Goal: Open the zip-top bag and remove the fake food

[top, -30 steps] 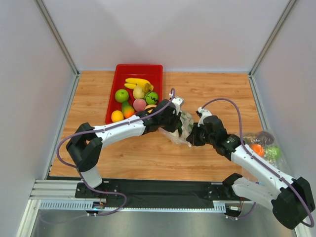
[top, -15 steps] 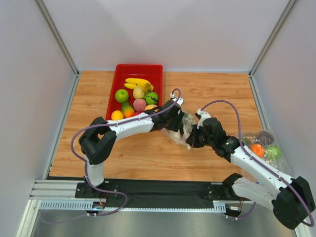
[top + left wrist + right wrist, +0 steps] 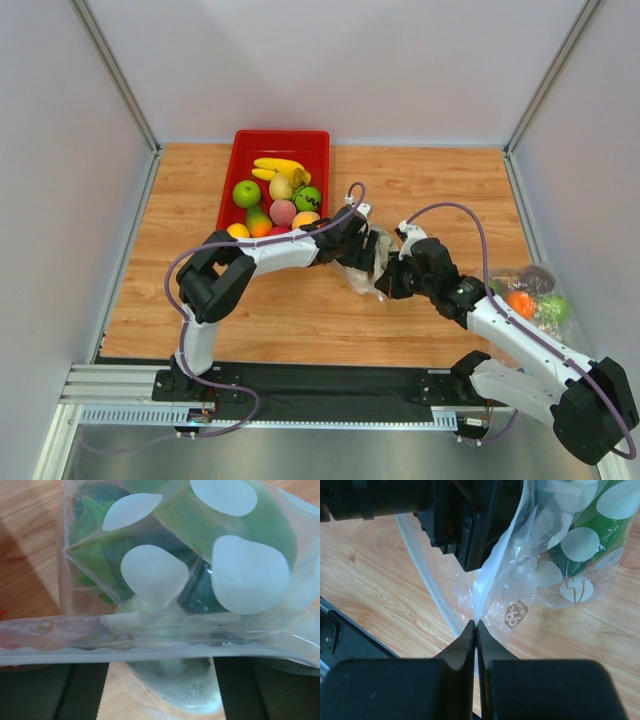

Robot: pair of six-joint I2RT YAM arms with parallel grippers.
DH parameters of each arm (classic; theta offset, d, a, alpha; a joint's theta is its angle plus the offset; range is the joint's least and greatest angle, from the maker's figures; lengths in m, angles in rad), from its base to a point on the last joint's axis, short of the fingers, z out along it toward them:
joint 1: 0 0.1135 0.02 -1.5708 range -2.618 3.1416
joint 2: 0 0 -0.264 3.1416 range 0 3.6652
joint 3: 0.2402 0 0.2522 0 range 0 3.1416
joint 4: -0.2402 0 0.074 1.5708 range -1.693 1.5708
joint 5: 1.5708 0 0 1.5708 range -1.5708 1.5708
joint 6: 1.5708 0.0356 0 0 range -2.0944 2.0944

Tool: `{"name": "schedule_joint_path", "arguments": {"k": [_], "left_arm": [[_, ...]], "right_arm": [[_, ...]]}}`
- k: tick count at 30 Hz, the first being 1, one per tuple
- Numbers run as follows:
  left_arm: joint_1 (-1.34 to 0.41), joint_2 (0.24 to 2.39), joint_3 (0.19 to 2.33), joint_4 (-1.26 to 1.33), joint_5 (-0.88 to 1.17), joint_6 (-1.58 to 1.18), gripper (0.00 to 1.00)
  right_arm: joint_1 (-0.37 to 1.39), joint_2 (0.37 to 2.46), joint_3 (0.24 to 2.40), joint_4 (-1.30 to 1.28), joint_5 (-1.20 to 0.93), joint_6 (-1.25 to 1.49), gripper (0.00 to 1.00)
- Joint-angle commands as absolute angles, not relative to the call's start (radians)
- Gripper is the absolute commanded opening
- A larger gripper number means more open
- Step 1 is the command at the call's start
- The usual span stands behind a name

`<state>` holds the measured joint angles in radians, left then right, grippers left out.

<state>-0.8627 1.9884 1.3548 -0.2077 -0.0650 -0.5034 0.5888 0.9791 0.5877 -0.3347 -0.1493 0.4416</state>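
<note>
My left arm is bent sharply at the elbow on the left, its forearm reaching right across the wooden table (image 3: 430, 180) to the middle. My right arm stretches from the near right corner, up and leftward, to the same spot, so the left gripper (image 3: 364, 243) and the right gripper (image 3: 388, 281) sit just beside each other. Between them hangs the zip-top bag (image 3: 570, 545), thin, glossy, crinkled clear film printed with white round dots, its thick ribbed zip strip running straight across my left wrist view. My right gripper's black tapered fingers (image 3: 465, 640) are pressed together, pinching a thin fold of the bag's film at their tips. The film rises from there to the left gripper's black body. The left gripper is open, not clamped on the bag. The fake food (image 3: 600, 522) is inside the bag, with a smooth dark green piece showing through the dots. A red tray (image 3: 322, 150) of toy fruit lies far left of the grippers, and a filled clear bag (image 3: 530, 292) rests by the right edge.
</note>
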Motion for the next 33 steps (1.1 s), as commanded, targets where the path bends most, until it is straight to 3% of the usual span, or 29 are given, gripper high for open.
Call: {"name": "schedule_joint_path", "arguments": {"k": [1, 2, 3, 7, 11, 13, 14, 18, 21, 33], "left_arm": [[-0.845, 2.012, 1.362, -0.144, -0.023, -0.538, 0.78], [-0.847, 2.014, 1.364, -0.143, -0.015, -0.534, 0.72], [-0.847, 2.01, 1.365, -0.141, -0.009, -0.532, 0.59], [-0.847, 1.954, 1.324, -0.1, 0.026, -0.497, 0.41], [-0.845, 1.864, 1.252, -0.057, 0.081, -0.422, 0.4], [-0.845, 1.809, 1.226, -0.041, 0.109, -0.37, 0.39], [-0.844, 1.796, 1.203, -0.041, 0.12, -0.35, 0.39], [-0.835, 1.749, 1.151, -0.014, 0.204, -0.284, 0.38], [-0.83, 1.738, 1.131, -0.006, 0.276, -0.247, 0.37], [-0.821, 1.681, 1.066, 0.11, 0.469, -0.172, 0.37]], "right_arm": [[0.601, 0.959, 0.575, -0.311, -0.169, 0.449, 0.0], [0.6, 0.96, 0.575, -0.314, -0.166, 0.451, 0.0], [0.601, 0.96, 0.577, -0.321, -0.161, 0.451, 0.0], [0.601, 0.962, 0.595, -0.351, -0.111, 0.439, 0.0], [0.6, 0.953, 0.646, -0.406, -0.052, 0.407, 0.05], [0.598, 0.939, 0.69, -0.446, -0.011, 0.393, 0.2], [0.594, 0.922, 0.705, -0.459, -0.003, 0.371, 0.33], [0.566, 0.884, 0.77, -0.477, -0.002, 0.325, 0.56], [0.529, 0.899, 0.79, -0.445, -0.012, 0.299, 0.62], [0.39, 1.038, 0.75, -0.218, -0.336, 0.258, 0.69]]}}
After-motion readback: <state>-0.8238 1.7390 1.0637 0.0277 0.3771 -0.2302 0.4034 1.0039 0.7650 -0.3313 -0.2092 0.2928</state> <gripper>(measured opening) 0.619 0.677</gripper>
